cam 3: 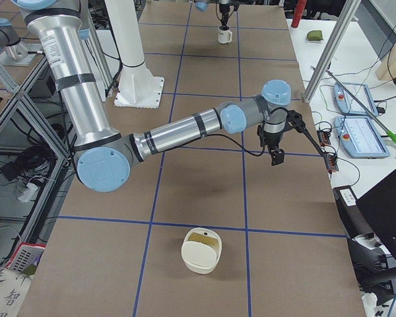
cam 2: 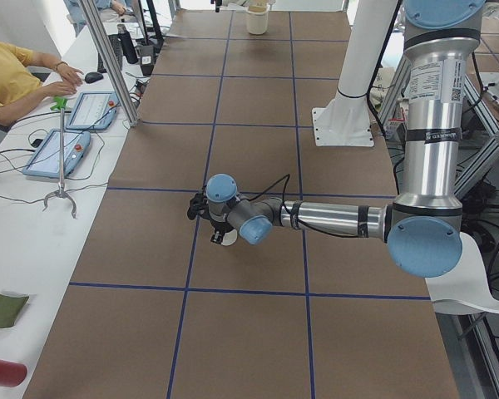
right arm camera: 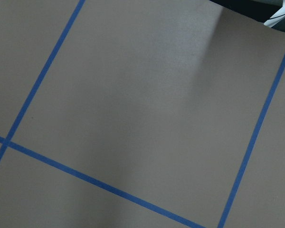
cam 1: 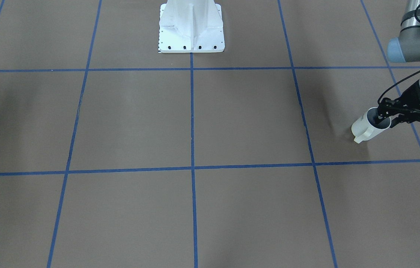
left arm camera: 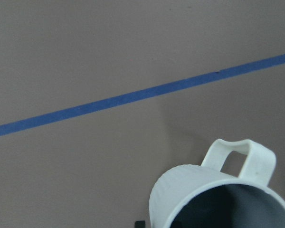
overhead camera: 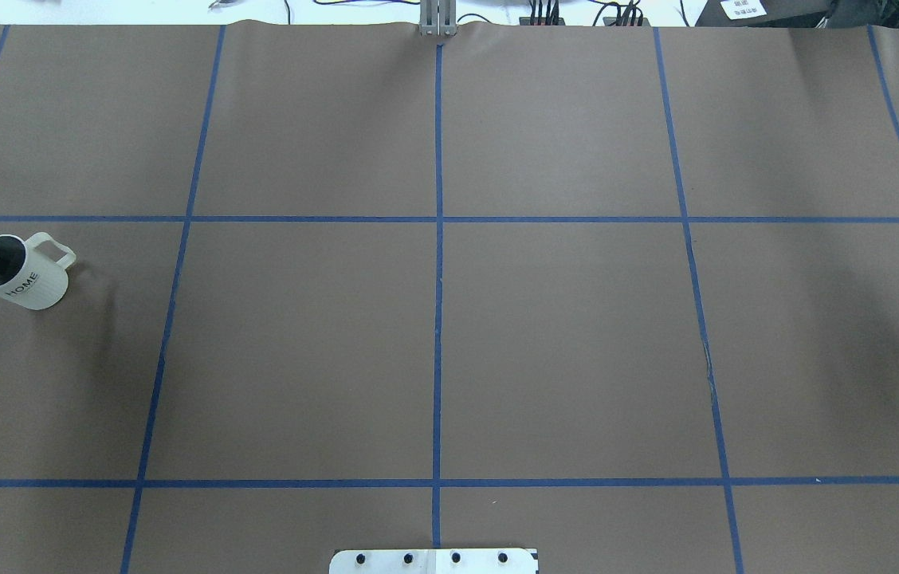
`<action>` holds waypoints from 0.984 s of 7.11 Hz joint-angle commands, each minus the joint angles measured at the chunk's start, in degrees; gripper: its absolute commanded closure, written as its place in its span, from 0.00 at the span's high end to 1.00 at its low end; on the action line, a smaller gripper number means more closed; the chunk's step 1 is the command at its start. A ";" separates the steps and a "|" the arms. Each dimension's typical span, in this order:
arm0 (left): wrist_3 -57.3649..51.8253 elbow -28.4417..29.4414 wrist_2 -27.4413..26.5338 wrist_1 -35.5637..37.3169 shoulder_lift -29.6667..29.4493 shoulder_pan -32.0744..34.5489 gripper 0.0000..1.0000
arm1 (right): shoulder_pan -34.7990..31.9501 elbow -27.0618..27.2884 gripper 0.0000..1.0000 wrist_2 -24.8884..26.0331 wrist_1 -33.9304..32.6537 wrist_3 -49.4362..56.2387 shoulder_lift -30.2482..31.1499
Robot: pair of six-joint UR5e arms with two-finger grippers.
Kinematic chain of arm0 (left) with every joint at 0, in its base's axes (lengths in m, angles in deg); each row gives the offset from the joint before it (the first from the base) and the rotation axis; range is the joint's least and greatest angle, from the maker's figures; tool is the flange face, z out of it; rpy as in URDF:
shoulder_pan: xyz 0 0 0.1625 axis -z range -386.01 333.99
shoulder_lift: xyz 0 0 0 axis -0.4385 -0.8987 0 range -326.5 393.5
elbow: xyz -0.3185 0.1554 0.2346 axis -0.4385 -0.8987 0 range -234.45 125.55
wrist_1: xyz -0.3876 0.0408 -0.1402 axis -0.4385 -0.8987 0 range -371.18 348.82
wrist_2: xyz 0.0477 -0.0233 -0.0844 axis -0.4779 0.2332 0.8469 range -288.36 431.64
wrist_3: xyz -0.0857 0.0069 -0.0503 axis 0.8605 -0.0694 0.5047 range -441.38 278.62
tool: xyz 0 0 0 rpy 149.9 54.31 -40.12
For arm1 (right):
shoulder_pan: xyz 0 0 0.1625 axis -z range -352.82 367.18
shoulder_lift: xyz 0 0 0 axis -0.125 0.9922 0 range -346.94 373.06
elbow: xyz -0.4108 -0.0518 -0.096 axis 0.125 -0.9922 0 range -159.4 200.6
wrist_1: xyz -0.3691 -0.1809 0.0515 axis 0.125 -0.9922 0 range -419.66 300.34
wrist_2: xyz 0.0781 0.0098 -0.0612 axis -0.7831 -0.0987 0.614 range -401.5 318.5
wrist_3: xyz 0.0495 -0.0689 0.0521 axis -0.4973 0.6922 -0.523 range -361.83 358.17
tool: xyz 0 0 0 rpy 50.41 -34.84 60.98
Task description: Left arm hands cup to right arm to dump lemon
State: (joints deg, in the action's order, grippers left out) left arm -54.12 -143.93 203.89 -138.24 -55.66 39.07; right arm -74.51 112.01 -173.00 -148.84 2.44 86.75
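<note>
- My left jaws clamp the cup (cam 1: pixel 364 128) by its rim, one finger inside; my right jaws are empty, but whether open or closed, I cannot tell.
- Cup stands upright at the surface's (cam 1: pixel 232 123) left end.
- I'd judge it stiff, weighty, slick, chippable; take its body.

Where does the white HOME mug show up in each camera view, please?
Front-facing: the mug sits at the right edge, mid-height.
Overhead: mug far left, mid-height.
Exterior left: mug mostly hidden, a white sliver left of centre.
Exterior right: mug small, top centre.
Left wrist: mug bottom right, cropped.
Right wrist: not in it.
Shared landmark: the robot's white base, seen in all four exterior views.
</note>
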 commanded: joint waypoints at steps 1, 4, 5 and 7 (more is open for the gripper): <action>-0.10 -0.86 2.57 2.77 -0.49 4.77 1.00 | -1.01 -0.17 1.00 -0.61 -1.09 1.36 0.84; -9.43 -6.47 2.66 14.14 -0.49 10.38 1.00 | -2.50 -0.26 1.00 0.35 -1.44 1.62 5.39; -20.29 -9.63 2.57 25.35 -1.28 15.37 1.00 | -4.42 -0.35 1.00 1.49 -1.87 1.62 7.06; -34.93 -10.54 2.48 35.71 -2.08 23.39 1.00 | -9.52 -0.26 1.00 0.72 -1.96 5.38 8.67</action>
State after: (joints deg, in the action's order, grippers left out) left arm -79.86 -153.87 206.42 -109.16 -57.36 57.65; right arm -81.05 111.73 -172.06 -150.41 5.38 94.57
